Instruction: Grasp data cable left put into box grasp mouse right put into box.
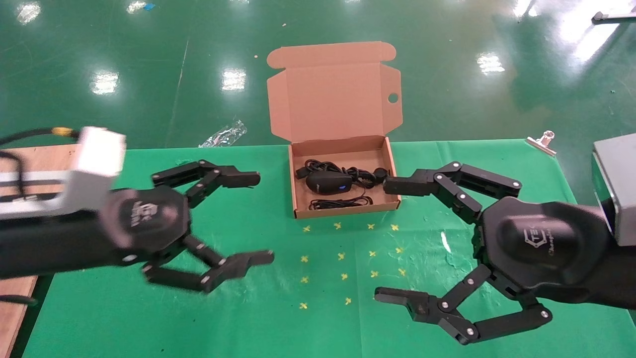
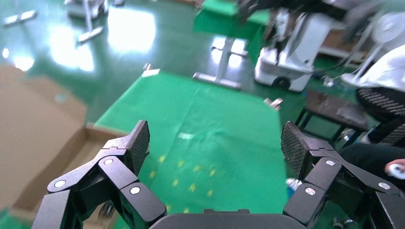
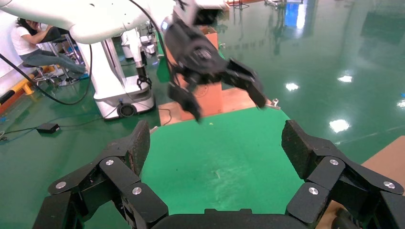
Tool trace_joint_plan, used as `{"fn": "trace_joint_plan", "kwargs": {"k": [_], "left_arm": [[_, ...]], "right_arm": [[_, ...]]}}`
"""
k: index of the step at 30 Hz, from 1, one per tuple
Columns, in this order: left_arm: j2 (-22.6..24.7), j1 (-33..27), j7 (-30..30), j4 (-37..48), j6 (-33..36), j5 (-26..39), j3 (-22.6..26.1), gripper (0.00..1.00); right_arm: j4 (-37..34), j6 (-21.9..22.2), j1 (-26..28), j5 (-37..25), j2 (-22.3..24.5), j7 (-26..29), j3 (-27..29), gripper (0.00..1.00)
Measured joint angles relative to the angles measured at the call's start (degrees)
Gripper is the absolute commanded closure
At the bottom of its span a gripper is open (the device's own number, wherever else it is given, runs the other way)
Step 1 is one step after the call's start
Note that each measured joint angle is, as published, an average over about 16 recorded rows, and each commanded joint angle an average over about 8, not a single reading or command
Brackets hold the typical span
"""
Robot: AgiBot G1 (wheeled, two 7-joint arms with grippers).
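The brown cardboard box [image 1: 343, 147] stands open at the table's back middle, its lid [image 1: 330, 99] upright. Inside lie the black mouse [image 1: 328, 183] with its blue light, its thin cord [image 1: 341, 202] coiled at the front, and the thicker data cable [image 1: 358, 174] with a rounded plug [image 1: 380, 173] behind it. My left gripper [image 1: 262, 218] is open and empty above the cloth, left of the box. My right gripper [image 1: 383, 239] is open and empty, right and in front of the box. Both wrist views show open jaws, left [image 2: 215, 138] and right [image 3: 216, 138], over bare green cloth.
Yellow cross marks [image 1: 343, 258] dot the green cloth in front of the box. A metal binder clip [image 1: 541, 140] sits at the back right edge. A clear plastic wrapper [image 1: 223, 133] lies on the floor behind. A wooden surface [image 1: 30, 159] borders the left side.
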Motion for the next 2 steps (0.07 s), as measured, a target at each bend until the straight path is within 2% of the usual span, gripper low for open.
{"fn": "trace_joint_plan", "kwargs": {"k": [2], "left_arm": [[-0.58,0.60,0.62,-0.45,0.71,-1.53,-0.64,0.00]], "right_arm": [[0.00,0.00,0.00,0.00,0.00,0.00,0.00,0.00]]}}
